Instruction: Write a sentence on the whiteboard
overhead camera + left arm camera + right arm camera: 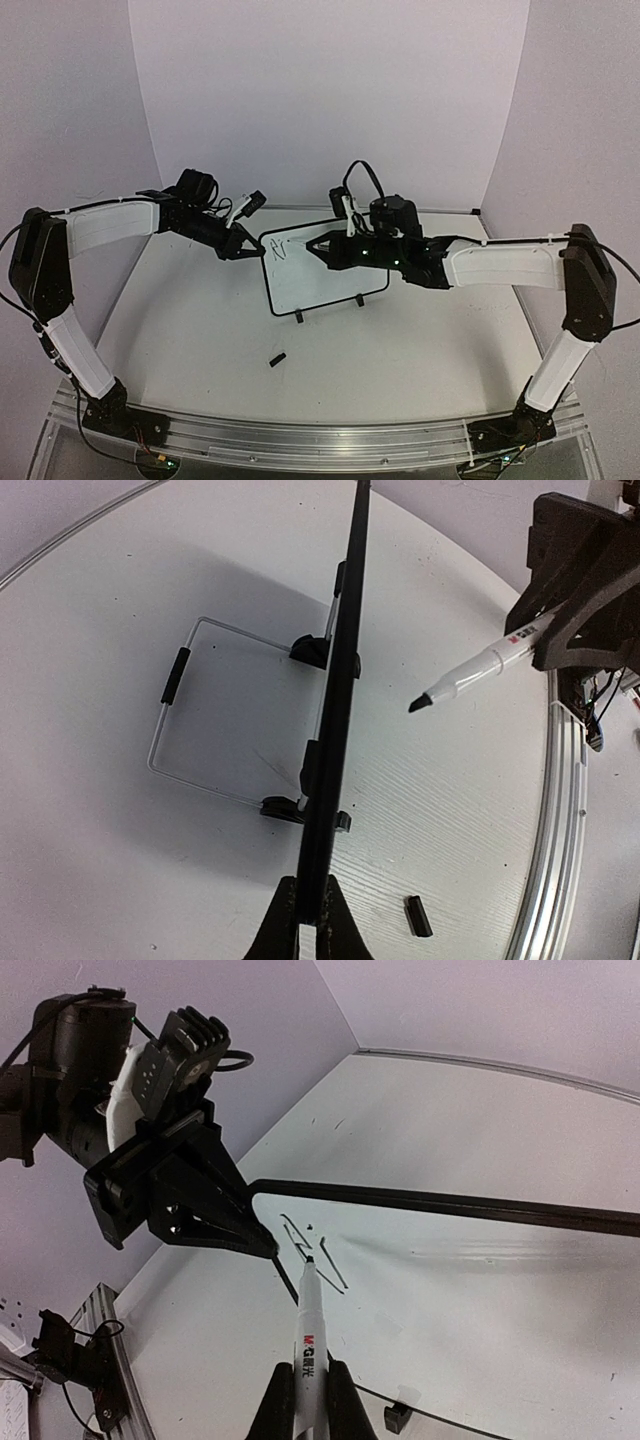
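Whiteboard (335, 280) stands toward the far edge of the table (200, 340), left gripper (248, 252) clamped on its left edge; right gripper (308, 249), clamped on the marker (308, 1345), faces it, tip just off the first strokes (300, 1240), blank length stretching right

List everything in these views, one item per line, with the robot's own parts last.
whiteboard: one, white with a black frame and two black feet, upright at mid table
writing: a few black strokes, near the board's clamped corner
marker: one, white with a black tip, uncapped, tip pointed at the strokes
cap: one, black, lying on the table in front of the board
wire stand: one, silver with black sleeves, behind the board
table: one, white
rail: one, silver, along the near edge
left gripper: black, shut on the whiteboard's edge
right gripper: black, shut on the marker
left arm, right arm: white and black
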You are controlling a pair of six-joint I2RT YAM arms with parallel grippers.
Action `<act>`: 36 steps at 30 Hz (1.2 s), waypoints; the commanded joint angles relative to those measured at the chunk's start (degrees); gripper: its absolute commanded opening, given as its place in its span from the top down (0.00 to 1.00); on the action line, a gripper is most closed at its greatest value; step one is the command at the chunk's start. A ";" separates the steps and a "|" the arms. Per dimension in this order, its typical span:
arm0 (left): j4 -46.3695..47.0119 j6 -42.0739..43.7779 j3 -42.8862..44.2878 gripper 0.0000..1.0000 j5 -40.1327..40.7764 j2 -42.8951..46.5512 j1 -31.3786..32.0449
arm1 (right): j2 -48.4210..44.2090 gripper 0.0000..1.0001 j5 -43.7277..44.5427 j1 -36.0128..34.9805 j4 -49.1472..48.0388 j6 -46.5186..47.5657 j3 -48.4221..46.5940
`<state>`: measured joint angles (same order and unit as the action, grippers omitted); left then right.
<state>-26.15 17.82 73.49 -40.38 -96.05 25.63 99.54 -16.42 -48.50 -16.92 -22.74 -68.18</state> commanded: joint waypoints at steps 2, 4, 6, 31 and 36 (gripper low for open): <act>-5.23 1.56 0.23 1.00 2.37 -1.34 0.92 | -2.01 1.00 1.39 0.69 -2.77 0.13 0.83; -5.25 1.56 0.19 1.00 2.49 -1.33 0.92 | -1.38 1.00 1.21 1.05 -2.74 0.03 0.47; -5.22 1.52 0.17 1.00 2.57 -1.33 0.92 | -0.83 1.00 0.88 1.36 -2.70 -0.08 0.02; -5.31 1.64 0.33 1.00 2.65 -1.68 0.92 | 4.92 1.00 -2.00 2.37 -1.68 0.16 -4.57; -5.32 1.65 0.37 1.00 2.67 -1.86 0.92 | 5.14 1.00 -2.11 2.33 -1.38 -0.11 -3.30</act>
<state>-26.11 17.96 73.49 -40.34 -96.07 25.71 103.20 -18.98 -46.30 -17.43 -22.98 -70.50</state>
